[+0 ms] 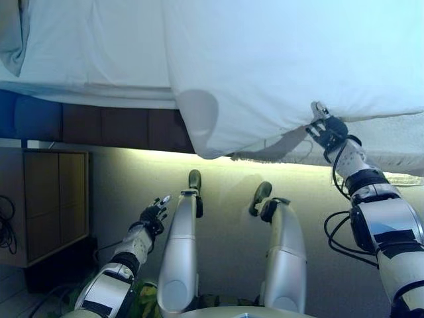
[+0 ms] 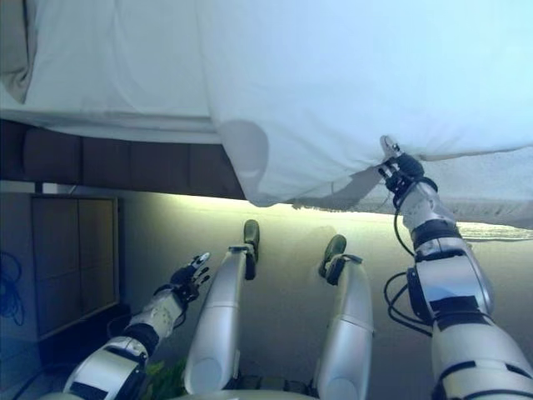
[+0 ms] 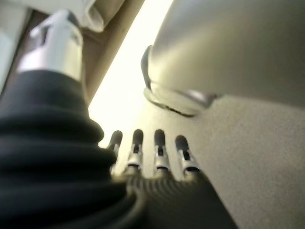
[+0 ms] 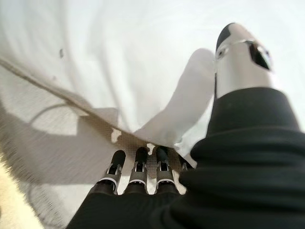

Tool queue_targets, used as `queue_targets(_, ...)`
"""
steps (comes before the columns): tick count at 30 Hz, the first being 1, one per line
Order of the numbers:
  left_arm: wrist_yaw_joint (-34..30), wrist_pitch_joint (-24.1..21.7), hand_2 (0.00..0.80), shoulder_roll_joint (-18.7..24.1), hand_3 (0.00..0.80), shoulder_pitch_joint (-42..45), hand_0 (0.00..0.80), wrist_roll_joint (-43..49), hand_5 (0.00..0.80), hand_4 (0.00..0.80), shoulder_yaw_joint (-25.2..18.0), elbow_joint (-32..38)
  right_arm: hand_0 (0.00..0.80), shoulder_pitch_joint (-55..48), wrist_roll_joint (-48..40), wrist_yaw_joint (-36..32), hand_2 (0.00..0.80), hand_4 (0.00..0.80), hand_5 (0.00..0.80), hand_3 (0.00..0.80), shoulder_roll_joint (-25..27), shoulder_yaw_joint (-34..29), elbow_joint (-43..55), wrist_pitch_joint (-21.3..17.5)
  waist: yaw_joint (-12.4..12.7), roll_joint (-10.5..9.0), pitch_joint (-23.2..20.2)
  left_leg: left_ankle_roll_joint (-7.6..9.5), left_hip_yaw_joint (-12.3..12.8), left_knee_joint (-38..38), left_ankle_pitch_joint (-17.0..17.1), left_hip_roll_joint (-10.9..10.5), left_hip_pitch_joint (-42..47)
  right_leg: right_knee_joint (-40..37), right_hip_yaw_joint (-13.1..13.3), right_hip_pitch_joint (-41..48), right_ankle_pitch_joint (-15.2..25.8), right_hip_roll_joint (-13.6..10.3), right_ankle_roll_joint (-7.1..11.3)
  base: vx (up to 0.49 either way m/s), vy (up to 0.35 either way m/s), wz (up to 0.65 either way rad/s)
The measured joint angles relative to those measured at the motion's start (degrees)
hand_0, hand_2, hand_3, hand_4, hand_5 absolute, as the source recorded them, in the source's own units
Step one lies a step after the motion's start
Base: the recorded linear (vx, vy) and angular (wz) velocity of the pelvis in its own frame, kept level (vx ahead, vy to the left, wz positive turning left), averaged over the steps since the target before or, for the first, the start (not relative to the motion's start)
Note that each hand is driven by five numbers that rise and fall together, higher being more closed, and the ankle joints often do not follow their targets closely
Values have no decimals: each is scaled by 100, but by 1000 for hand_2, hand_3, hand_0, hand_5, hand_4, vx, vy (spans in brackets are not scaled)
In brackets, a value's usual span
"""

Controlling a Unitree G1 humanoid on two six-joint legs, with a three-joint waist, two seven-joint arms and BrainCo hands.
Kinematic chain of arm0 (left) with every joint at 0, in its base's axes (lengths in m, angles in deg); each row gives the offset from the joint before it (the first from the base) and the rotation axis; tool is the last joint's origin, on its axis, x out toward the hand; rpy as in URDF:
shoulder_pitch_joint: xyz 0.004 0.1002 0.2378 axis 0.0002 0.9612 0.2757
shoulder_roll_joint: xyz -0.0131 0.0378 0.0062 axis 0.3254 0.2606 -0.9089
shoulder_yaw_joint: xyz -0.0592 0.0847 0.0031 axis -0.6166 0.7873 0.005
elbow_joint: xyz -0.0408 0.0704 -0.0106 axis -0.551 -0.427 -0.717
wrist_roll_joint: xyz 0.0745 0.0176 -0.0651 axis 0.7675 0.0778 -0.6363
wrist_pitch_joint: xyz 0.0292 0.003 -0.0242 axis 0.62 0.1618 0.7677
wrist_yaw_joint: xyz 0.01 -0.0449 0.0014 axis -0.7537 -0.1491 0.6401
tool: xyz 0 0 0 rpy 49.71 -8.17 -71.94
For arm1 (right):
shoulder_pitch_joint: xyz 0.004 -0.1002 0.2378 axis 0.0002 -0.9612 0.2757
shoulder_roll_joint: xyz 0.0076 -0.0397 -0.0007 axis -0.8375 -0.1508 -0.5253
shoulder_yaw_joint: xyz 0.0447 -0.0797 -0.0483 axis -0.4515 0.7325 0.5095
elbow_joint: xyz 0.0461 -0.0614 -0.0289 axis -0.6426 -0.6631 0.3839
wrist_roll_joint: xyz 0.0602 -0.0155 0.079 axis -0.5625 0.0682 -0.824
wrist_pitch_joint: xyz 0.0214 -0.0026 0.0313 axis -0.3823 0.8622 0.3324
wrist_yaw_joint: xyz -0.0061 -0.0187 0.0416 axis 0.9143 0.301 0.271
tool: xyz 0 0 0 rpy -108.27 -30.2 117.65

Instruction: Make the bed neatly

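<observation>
The bed runs across the far side. A white duvet (image 1: 278, 59) lies on it, and its corner hangs over the near edge. A textured white mattress cover (image 1: 397, 142) shows below the duvet on the right. My right hand (image 1: 328, 130) is raised to the duvet's near edge. In the right wrist view its fingers (image 4: 138, 162) are straight, with their tips under the duvet's hem (image 4: 119, 57). Its thumb (image 4: 240, 52) stands apart and does not pinch the cloth. My left hand (image 1: 154, 213) hangs low over the floor, open and empty.
A white sheet (image 1: 99, 53) covers the bed's left part, with a grey pillow edge (image 1: 10, 33) at the far left. The dark bed base (image 1: 119, 126) runs below it. A wooden cabinet (image 1: 53, 199) stands on the left. The floor is beige carpet (image 1: 225, 179).
</observation>
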Motion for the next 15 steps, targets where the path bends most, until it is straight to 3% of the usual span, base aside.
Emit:
queue_targets(9,-122,-81,0,105,0,411,0,-59,0,0,-100,206,0,332,50,72,0,0,0,0,152,23,2,49,62,23,12,10,-59,82,4,-21,-140,58,6,-99,3,3,1,-8,10,2)
queue_targets(10,-136,-81,0,122,0,440,0,-59,0,0,-100,204,238,340,83,58,238,238,238,238,162,44,2,48,72,24,13,12,-59,85,5,-21,-138,58,6,-98,5,3,1,-32,30,-1)
queue_targets(11,-153,-81,0,138,0,464,0,-59,0,0,-101,205,778,341,126,22,778,778,778,778,168,47,2,48,75,27,14,12,-58,88,5,-21,-135,58,7,-95,6,4,0,-30,35,-1)
queue_targets(15,-238,-81,0,170,0,501,0,-37,0,0,-100,207,800,340,223,-130,800,800,800,800,279,47,37,36,80,64,33,12,-36,99,-4,-15,-34,49,25,1,30,8,-13,-15,37,-3)
